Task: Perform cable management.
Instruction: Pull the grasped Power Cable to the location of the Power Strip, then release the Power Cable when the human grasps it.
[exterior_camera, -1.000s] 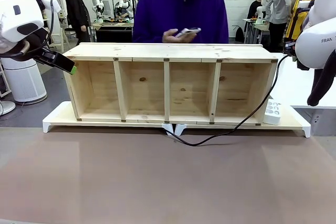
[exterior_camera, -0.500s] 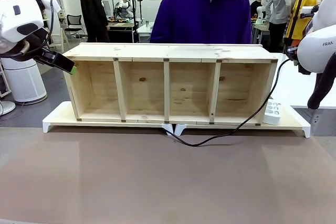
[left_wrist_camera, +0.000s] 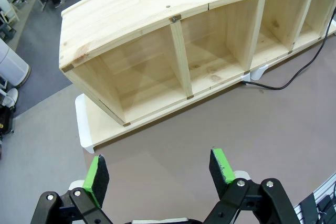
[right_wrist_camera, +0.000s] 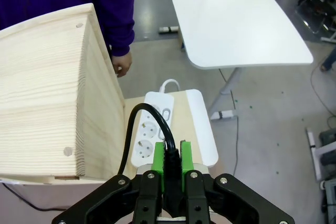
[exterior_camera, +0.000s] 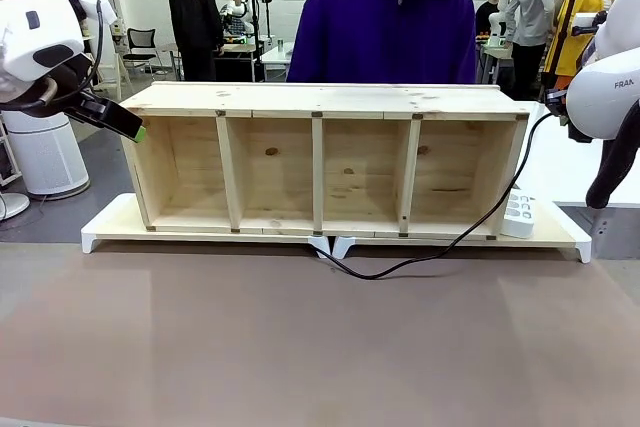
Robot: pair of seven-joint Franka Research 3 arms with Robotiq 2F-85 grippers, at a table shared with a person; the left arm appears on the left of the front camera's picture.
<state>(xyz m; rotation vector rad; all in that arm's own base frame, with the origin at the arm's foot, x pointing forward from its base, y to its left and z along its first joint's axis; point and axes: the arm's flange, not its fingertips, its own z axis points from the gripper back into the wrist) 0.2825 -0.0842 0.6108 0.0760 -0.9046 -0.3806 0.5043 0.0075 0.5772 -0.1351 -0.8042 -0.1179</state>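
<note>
Right pincer [right_wrist_camera: 170, 167] clamped tight on the black cable [right_wrist_camera: 167, 153], green pads pressing it from both sides, held up beside the right end of the wooden shelf [exterior_camera: 320, 159]. From the grip, cable arching up and over, then dropping down along the shelf's end wall. Directly below, white power strip [right_wrist_camera: 151, 133] lying on the white base board [exterior_camera: 110, 223], just beside the shelf's right end. In the front view, cable [exterior_camera: 440, 245] running down from the upper right corner of the shelf, crossing in front of the rightmost compartment, then looping on the brown table [exterior_camera: 300, 347] near the middle. Left pincer [left_wrist_camera: 157, 166] wide open, gripping nothing, hanging above the near left of the table, off the shelf's left end. Behind the shelf, person in a purple hoodie [exterior_camera: 390, 27], one hand [right_wrist_camera: 122, 64] hanging at the far right corner.
</note>
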